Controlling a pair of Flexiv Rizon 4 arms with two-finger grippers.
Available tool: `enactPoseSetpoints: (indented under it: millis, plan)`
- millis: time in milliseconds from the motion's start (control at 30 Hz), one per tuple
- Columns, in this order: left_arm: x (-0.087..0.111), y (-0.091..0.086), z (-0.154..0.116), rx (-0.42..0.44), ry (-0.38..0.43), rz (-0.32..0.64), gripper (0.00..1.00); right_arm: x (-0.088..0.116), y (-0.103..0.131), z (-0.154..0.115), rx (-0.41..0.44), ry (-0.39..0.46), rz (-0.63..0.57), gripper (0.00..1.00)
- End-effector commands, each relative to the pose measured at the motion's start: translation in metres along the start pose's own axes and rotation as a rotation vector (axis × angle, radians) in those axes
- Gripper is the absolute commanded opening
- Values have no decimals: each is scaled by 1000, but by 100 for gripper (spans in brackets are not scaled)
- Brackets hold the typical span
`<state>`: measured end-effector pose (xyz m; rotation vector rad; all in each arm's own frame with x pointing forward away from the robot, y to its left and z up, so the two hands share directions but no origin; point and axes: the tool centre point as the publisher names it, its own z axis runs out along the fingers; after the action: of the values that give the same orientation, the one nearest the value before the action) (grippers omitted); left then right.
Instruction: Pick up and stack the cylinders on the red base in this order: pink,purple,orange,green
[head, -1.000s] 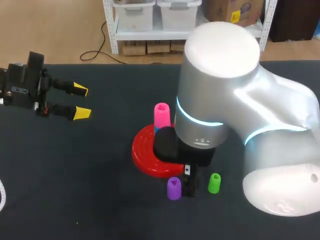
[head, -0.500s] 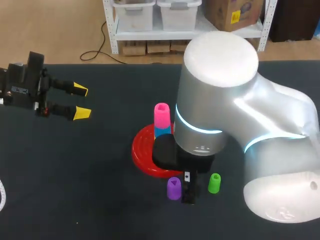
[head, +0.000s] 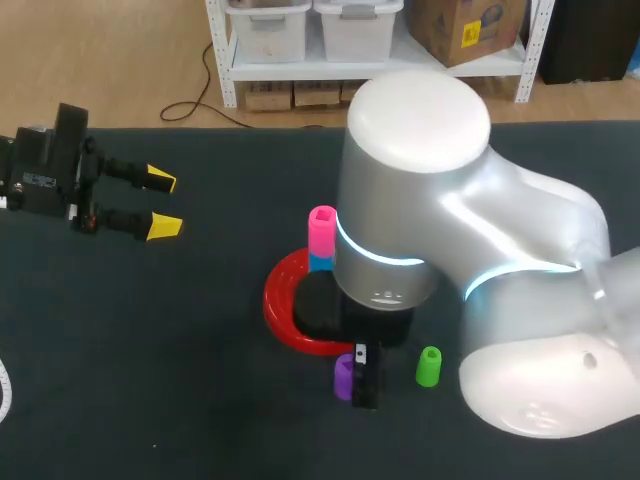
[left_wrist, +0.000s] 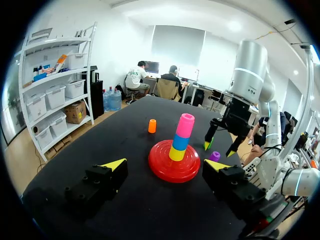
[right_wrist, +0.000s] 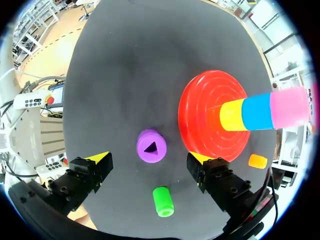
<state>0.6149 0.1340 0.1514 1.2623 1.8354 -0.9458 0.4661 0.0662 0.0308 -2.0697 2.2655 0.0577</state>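
A matt black table (head: 180, 340), cloth-like to the eye, gives back almost no light. On it the red base (right_wrist: 202, 127) gleams as hard glossy plastic, moulded in fine concentric ridges. The pink cylinder (right_wrist: 288, 106), purple cylinder (right_wrist: 151, 146), green cylinder (right_wrist: 163, 201) and orange cylinder (right_wrist: 257, 160) look like smooth plastic with a soft sheen. The right arm (head: 420, 200) wears a polished silver-white shell. The left gripper (head: 162, 203) and right gripper (right_wrist: 149, 157) are matt black with flat yellow tips.

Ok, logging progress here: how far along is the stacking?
Done: the pink cylinder is stacked on the red base. In hand: the right gripper hangs open over the purple cylinder, not gripping. Left: purple, the orange cylinder and the green cylinder.
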Motion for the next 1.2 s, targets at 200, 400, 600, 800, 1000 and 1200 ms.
enactPoseSetpoints:
  millis: [200, 400, 600, 800, 1000, 1200]
  plan:
    - [1, 0, 0, -1, -4, 2, 100, -6, -2, 2, -15, 4, -5, 48]
    - [1, 0, 0, -1, -4, 2, 100, -9, 0, 4, -17, 10, -13, 46]
    - [1, 0, 0, -1, -4, 2, 100, -12, 0, 4, -19, 9, -22, 44]
    - [1, 0, 0, -1, -4, 2, 100, -13, 0, 3, -19, 7, -22, 38]
    - [1, 0, 0, -1, -4, 2, 100, -12, 0, 2, -21, 4, -15, 18]
    - [1, 0, 0, -1, -4, 2, 100, -12, -3, -4, -19, -6, -1, 0]
